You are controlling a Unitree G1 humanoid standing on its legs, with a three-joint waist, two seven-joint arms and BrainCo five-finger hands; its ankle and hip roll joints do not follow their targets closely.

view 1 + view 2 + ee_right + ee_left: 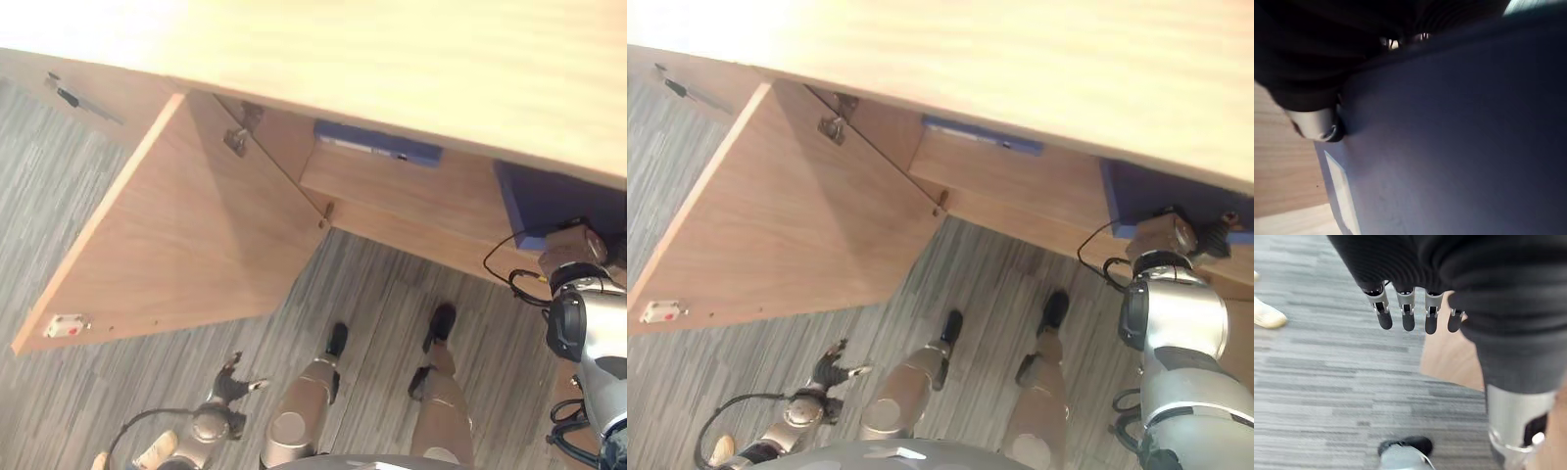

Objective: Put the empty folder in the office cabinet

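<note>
A dark blue folder (549, 201) stands on edge inside the wooden office cabinet (392, 59), at the right end of its shelf (411, 186). My right hand (1218, 235) reaches into the cabinet and is shut on this folder. In the right wrist view the thumb (1315, 122) presses one face of the folder (1459, 137), and the fingers lie behind its upper edge. My left hand (227, 387) hangs low over the carpet, away from the cabinet. Its fingers (1408, 316) are straight and hold nothing.
The cabinet door (186, 225) swings wide open to the left, with hinges at its inner edge. A second blue folder (377, 142) lies flat deeper in the cabinet. A person's light shoe (1266, 316) rests on the grey striped carpet near my left hand.
</note>
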